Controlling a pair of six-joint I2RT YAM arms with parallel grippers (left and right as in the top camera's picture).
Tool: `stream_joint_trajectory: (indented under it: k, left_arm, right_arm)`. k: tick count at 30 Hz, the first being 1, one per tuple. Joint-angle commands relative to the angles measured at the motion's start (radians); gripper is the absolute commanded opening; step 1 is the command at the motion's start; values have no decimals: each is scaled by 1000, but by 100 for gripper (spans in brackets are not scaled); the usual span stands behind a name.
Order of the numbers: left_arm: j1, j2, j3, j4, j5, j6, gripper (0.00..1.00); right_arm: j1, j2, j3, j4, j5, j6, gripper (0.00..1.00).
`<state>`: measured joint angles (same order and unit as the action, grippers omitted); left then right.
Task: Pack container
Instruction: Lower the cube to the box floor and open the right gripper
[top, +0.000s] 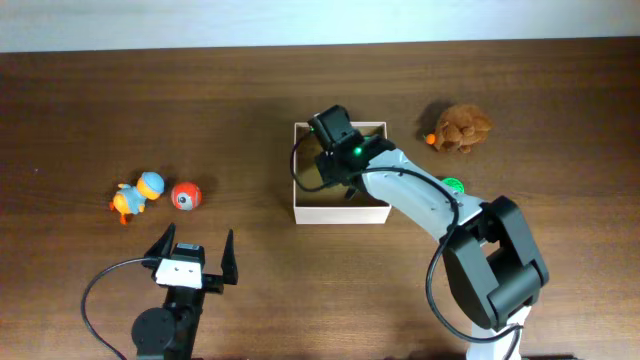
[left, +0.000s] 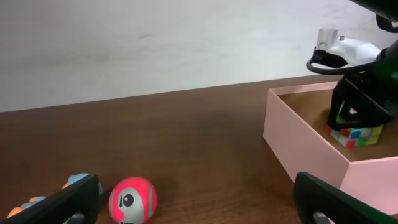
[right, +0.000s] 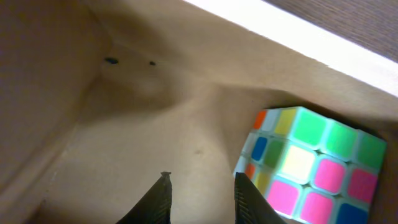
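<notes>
The container (top: 340, 213) is a shallow white box with a tan floor at the table's middle; its wall (left: 305, 146) shows in the left wrist view. My right gripper (top: 328, 160) reaches down inside it. In the right wrist view its jaws (right: 200, 177) stand a little apart over the bare floor (right: 143, 118), with nothing between them. A colourful puzzle cube (right: 311, 165) lies on the floor just right of the right finger, also seen from the left wrist view (left: 356, 134). My left gripper (top: 197, 240) rests wide open near the front left, empty.
A red and grey ball (top: 185, 195) (left: 132, 200) and a blue and orange duck toy (top: 137, 194) lie left of the container, beyond the left gripper. A brown plush animal (top: 462, 128) sits at the back right. A small green thing (top: 454, 186) peeks out beside the right arm.
</notes>
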<state>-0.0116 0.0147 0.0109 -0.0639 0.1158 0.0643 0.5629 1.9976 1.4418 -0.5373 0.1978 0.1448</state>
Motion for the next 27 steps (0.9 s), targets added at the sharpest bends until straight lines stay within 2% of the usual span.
stream_joint_trajectory:
  k: [1,27]
  left_arm:
    - [6,-9,-2,-5,0,19,99]
    - [6,-9,-2,-5,0,19,99]
  right_arm:
    - [-9,3,15,3,21,-15,28]
    - [-9,5,15,-25,103,-42,28]
